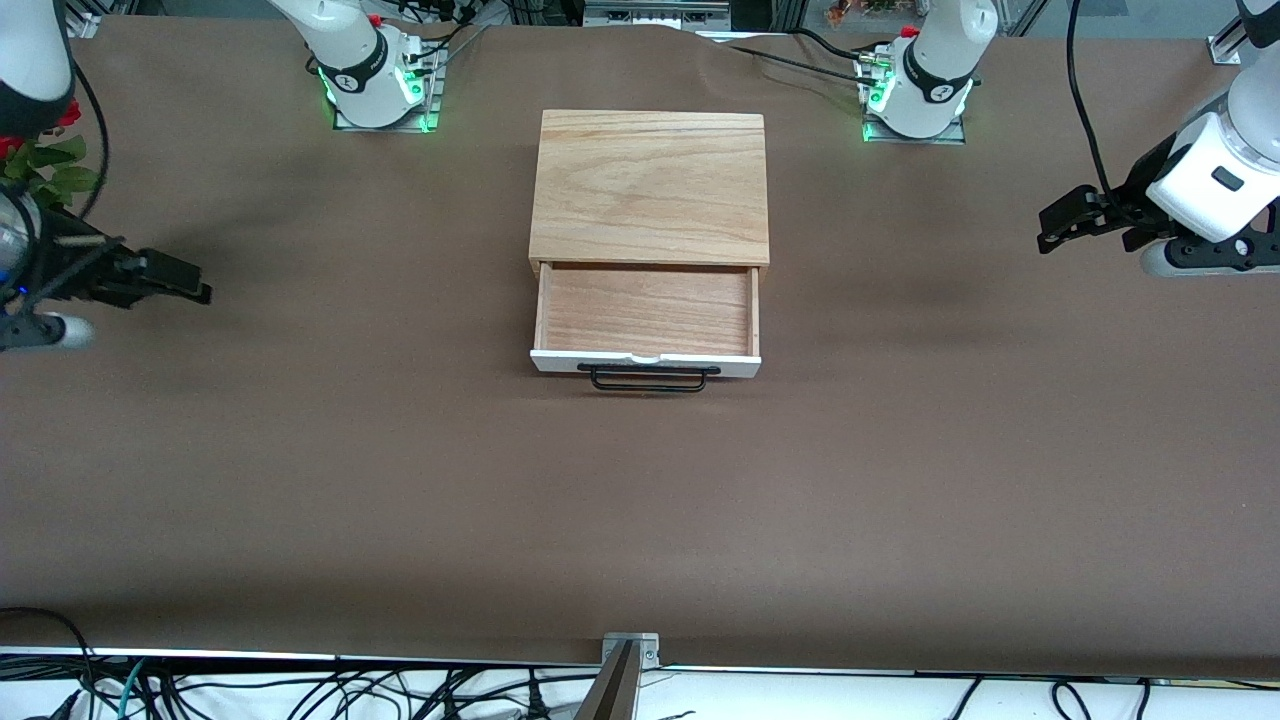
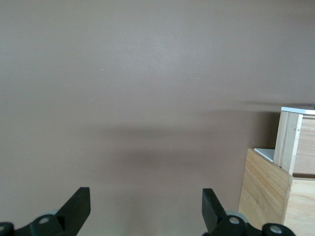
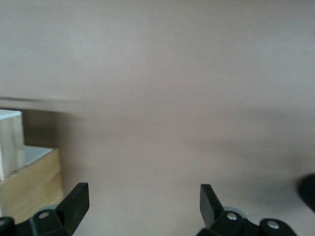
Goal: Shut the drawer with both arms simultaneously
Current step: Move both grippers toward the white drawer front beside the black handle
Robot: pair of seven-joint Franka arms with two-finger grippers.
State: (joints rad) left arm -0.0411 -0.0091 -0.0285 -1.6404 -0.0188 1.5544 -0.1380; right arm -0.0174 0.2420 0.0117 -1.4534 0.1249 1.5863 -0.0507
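Drawer (image 1: 646, 320) pulled out; handle (image 1: 648, 377) visible in front view only.

Brown table cover (image 1: 640, 500) spans the whole surface, slightly rumpled along the edge by the bases. Red flowers with green leaves (image 1: 45, 160) at the right arm's end. Cable tangle (image 1: 300, 690) below the table's near edge, beside a metal bracket (image 1: 630, 650).

I see a brown cloth (image 1: 400, 480) covering the whole table, rumpled slightly at its far edge. Black cables (image 1: 300, 690) tangle below the near edge. Beside the right arm's end, red-and-green foliage (image 1: 45, 160), possibly artificial flowers.
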